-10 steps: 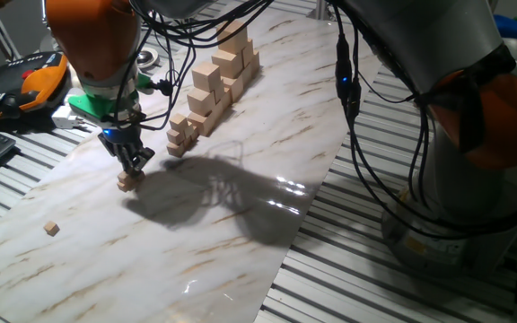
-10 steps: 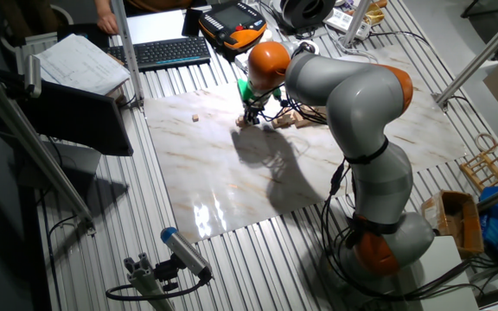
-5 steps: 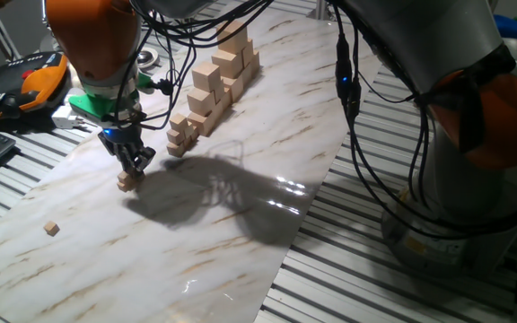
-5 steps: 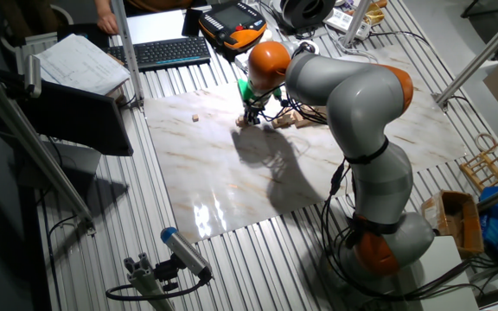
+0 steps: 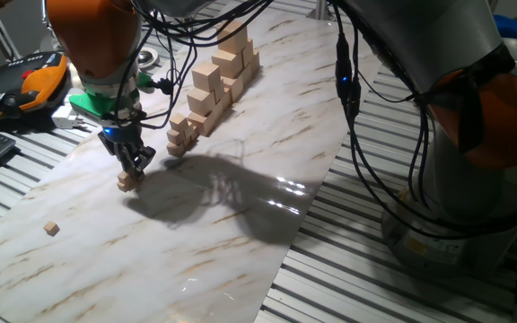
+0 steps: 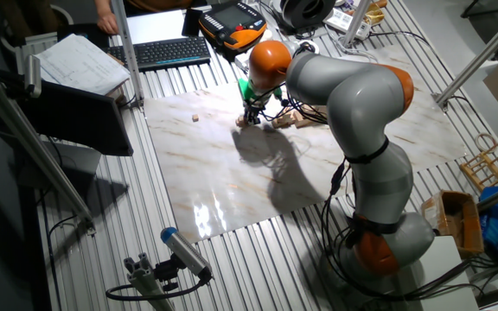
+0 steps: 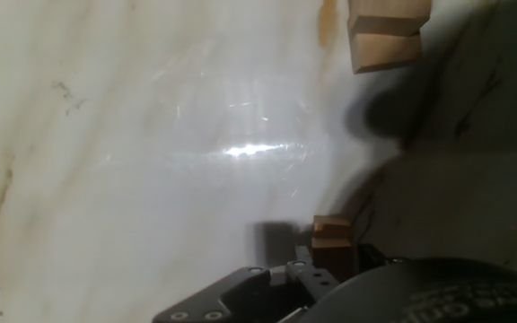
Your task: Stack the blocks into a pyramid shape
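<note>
Nothing has visibly moved since the earlier frames: the gripper (image 5: 134, 164) hangs at the same spot over the same small blocks (image 5: 129, 181), and the arm pose is unchanged.

Partly readable writing shows on the gripper body in the hand view.

The blocks under the gripper look like two tiny tan cubes, one on top of the other, standing upright on the marble-patterned board (image 5: 240, 206). In the hand view the pair (image 7: 332, 240) sits just in front of the gripper, flat faces square to the camera; being cubes, they have no long axis. One more tiny block (image 5: 52, 229) lies alone on the board, well apart toward the near left corner. A low stepped heap of small blocks (image 5: 183, 133) sits at the foot of a row of much bigger pale cubes (image 5: 223, 67).

Gripper state: fingers point straight down, tips close together just above or on the top cube. I cannot tell whether they are clamped on it or merely near it.

Surface: glossy white board with tan veining, lamp glare in places, the arm's shadow across it. It lies on a ribbed metal bench (image 5: 348, 278). Around it: a keyboard (image 6: 171, 52), an orange handheld controller (image 6: 232, 22), loose papers (image 6: 80, 65) and black cables (image 5: 353, 135).
</note>
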Robot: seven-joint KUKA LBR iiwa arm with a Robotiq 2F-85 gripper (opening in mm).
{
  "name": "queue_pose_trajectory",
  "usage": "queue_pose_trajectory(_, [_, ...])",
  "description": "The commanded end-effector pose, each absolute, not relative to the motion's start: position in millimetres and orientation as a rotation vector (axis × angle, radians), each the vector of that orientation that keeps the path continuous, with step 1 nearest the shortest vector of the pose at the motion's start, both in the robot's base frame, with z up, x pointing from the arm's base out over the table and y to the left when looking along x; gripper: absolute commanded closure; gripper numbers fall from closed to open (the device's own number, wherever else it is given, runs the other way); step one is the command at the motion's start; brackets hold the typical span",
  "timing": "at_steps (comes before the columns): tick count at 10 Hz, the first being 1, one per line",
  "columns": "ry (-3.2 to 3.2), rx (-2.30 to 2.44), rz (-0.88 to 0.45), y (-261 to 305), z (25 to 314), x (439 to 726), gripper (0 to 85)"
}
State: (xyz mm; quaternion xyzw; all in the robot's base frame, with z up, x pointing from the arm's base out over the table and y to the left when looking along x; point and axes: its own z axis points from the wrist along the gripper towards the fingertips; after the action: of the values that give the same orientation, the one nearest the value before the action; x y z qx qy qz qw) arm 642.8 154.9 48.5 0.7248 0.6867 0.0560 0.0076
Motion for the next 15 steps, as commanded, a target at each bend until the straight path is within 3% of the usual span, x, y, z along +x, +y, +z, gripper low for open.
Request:
queue_pose_trajectory(1, [2.143, 2.270, 0.174, 155, 49, 643, 51.0])
queue_pose_trajectory(9, [2.183, 2.284, 0.173, 157, 62, 645, 51.0])
queue_pose_trajectory(15, [2.262, 2.283, 0.141, 207, 91, 658, 51.0])
